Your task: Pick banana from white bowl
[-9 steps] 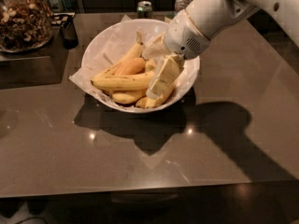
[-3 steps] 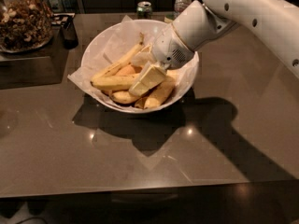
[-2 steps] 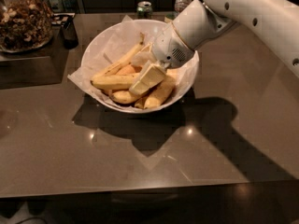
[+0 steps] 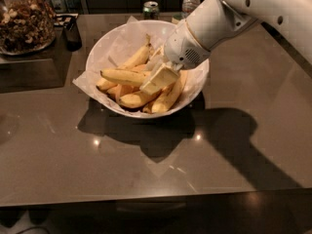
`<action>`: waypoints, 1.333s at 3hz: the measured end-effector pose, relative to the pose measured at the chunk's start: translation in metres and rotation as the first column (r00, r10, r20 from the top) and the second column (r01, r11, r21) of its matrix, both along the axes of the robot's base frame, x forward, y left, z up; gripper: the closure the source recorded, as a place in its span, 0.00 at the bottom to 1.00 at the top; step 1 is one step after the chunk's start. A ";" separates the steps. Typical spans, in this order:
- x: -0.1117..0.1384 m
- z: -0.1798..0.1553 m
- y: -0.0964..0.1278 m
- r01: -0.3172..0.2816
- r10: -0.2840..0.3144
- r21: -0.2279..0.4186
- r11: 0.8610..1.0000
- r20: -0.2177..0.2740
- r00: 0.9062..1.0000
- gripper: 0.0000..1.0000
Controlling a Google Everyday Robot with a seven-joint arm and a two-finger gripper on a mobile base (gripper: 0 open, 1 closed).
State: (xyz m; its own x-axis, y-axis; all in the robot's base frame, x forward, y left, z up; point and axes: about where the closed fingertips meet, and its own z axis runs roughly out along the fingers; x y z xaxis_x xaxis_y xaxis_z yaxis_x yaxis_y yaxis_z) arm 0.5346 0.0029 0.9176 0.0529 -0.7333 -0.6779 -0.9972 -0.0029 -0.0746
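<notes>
Gripper [image 4: 158, 80] is down inside the white bowl [image 4: 105, 42], right of centre, its cream tip low over the fruit pile. It's clamped, but I can't tell from my view whether it has hold of anything; the wrist housing blocks that. The target banana [image 4: 123, 75] lies roughly level across the middle of the bowl on top of the pile, and its right end runs between the gripper's fingers. They look to be touching, but I can't confirm. Other bananas: one [image 4: 137, 57] leans up toward the back wall, two or three [image 4: 168, 97] sit along the front right, and an orange-tinted one [image 4: 122, 89] is just below the target. Crinkled white paper [image 4: 81, 82] lines the bowl and sticks out past the rim on the left. The white arm [image 4: 253, 6] comes in from the upper right. The bowl sits on the dark glossy table [image 4: 146, 174], and its shadow falls toward me. Glass jar of nuts [image 4: 24, 21] is far left at the back. A can [image 4: 150, 9] and a water bottle [image 4: 191, 1] stand behind the bowl.
</notes>
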 end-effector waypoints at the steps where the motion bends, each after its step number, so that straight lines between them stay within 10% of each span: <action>1: -0.004 0.015 -0.008 0.023 -0.023 -0.004 1.000 0.049 0.999 1.00; 4: -0.084 0.082 -0.045 0.119 -0.115 -0.019 0.993 0.136 0.984 1.00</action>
State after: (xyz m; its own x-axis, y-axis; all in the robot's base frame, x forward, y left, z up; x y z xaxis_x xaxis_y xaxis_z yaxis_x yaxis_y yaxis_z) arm 0.4505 -0.0425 0.9994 0.0551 -0.7578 -0.6501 -0.9716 0.1094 -0.2099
